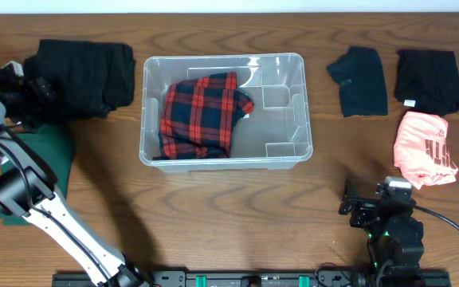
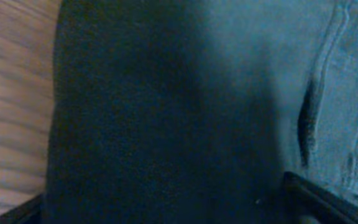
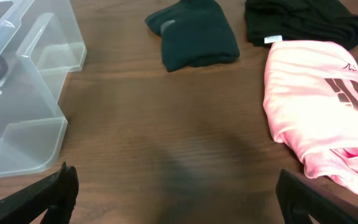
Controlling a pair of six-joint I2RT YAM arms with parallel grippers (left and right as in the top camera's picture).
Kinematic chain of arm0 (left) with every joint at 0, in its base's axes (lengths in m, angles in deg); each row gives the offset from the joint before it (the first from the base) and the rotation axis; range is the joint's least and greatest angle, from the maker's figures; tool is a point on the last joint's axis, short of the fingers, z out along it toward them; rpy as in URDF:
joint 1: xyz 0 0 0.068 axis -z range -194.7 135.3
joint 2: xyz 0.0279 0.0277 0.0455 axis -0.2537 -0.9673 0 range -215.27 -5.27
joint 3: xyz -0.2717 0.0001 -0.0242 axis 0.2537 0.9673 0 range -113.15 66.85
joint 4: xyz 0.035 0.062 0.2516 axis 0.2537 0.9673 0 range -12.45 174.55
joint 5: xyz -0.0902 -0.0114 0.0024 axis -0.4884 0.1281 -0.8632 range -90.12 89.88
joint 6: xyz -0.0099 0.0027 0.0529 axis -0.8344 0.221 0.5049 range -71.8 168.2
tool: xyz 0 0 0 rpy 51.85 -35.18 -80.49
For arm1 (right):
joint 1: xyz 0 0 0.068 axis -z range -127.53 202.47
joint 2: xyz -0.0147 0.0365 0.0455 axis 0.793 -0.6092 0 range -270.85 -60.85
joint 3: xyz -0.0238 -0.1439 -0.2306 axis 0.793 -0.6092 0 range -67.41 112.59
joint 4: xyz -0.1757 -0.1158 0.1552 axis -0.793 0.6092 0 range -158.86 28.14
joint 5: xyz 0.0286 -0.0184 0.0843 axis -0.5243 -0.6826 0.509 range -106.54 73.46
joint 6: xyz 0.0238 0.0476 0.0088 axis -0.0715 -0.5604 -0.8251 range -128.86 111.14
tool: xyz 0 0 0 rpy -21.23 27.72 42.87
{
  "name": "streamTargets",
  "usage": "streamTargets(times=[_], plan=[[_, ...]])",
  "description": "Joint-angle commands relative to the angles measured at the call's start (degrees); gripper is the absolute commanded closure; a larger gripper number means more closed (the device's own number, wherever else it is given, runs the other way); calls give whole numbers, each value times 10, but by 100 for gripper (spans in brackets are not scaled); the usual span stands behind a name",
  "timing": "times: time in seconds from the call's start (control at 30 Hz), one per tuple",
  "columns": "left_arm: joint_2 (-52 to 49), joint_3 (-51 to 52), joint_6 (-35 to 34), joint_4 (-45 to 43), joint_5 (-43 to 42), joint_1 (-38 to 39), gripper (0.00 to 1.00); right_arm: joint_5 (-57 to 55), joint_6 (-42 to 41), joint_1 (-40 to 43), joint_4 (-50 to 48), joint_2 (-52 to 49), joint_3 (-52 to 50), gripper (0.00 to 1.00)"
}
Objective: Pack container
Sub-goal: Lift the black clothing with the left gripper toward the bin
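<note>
The container [image 1: 297, 112] sits at the centre of the counter, a little toward 12 o'clock. A red plaid garment [image 1: 204, 114] lies folded in its 9 o'clock half; the 3 o'clock half is bare plastic.

The left pincer [image 1: 34, 88] is out at 10 o'clock, at the edge of the black folded pile [image 1: 86, 72]. Its wrist view is filled with dark cloth and a stitched seam. Its fingers [image 2: 319, 200] show only at the bottom corners, so they stand apart with cloth between them and nothing clamped. A green garment [image 1: 50, 155] lies under that arm at 9 o'clock.

The right pincer [image 3: 182, 198] hangs above bare counter at 5 o'clock, spread wide and holding nothing. Ahead of it are a pink shirt [image 1: 426, 149] at 3 o'clock and two black garments [image 1: 358, 80] [image 1: 429, 80] at 2 o'clock.

The step in hand looks like picking up the black pile. Packing seems early, with one piece in and several out. Next the left pincer probably needs to close on a thick fold, lift the whole stack clear of the rim, then carry it toward 3 o'clock into the bare half. A shallow pinch could let the stack unfold
</note>
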Motion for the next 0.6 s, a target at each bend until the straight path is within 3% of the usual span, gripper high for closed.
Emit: streamTargets(times=[0.0, 0.1, 0.2, 0.27, 0.43, 0.57], plan=[[-37, 7, -3, 16, -34, 28, 25, -2, -7, -4, 0, 0, -2, 1], [-37, 7, -3, 16, -40, 31, 48, -2, -7, -4, 0, 0, -2, 1], [-37, 7, -3, 16, -40, 31, 80, -2, -7, -4, 0, 0, -2, 1], [-37, 7, -3, 16, -40, 31, 94, -2, -7, -4, 0, 0, -2, 1], [-36, 5, -17, -6, -114, 21, 94, -2, -7, -4, 0, 0, -2, 1], [-36, -3, -111, -78, -226, 0, 94, -2, -7, -4, 0, 0, -2, 1]])
